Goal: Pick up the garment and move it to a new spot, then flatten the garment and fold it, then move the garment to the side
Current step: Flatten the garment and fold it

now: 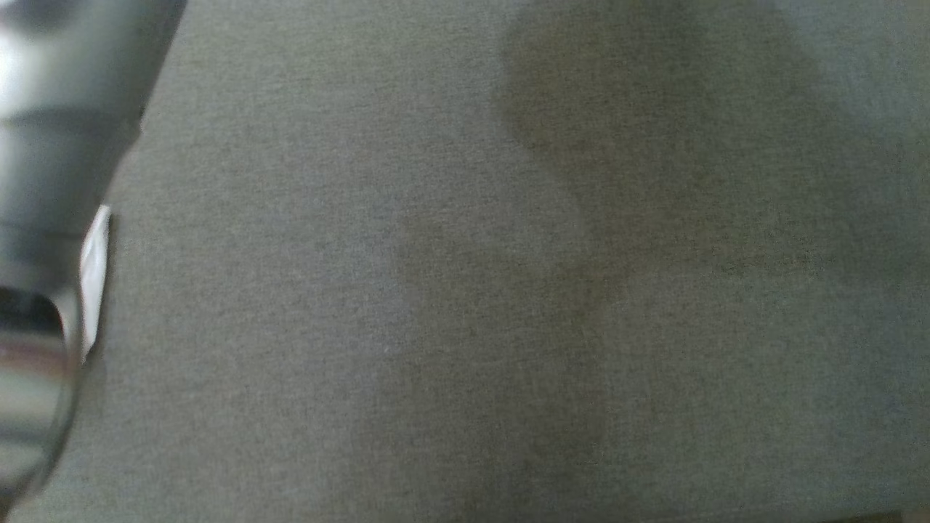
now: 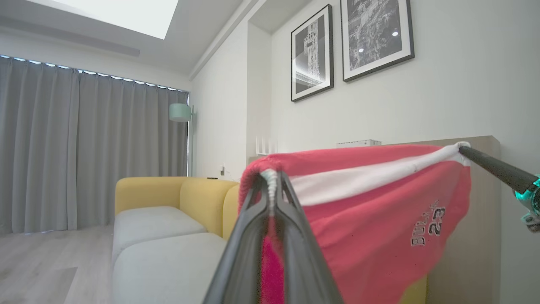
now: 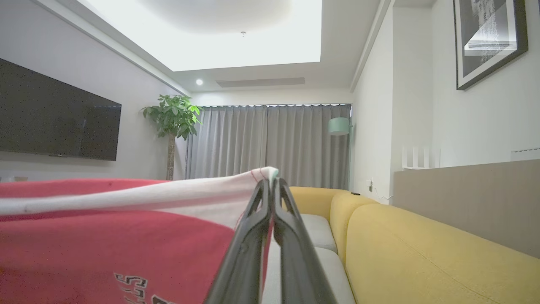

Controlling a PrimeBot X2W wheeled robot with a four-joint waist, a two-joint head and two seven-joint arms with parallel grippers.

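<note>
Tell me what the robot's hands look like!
The left end effector and right end effector each have two long, smooth, dark grey fingers that taper to a tip. Shiny teal parts sit at the right one's base.

A: Any writing to read?
B: On the red garment (image 2: 379, 219), below its white band (image 2: 358, 177), there is white-outlined lettering (image 2: 427, 230): "BUL", then "23" beside it (the last letters blur out).
A: And from the right wrist?
B: Cut-off letter tops below the white band, unreadable.
</note>
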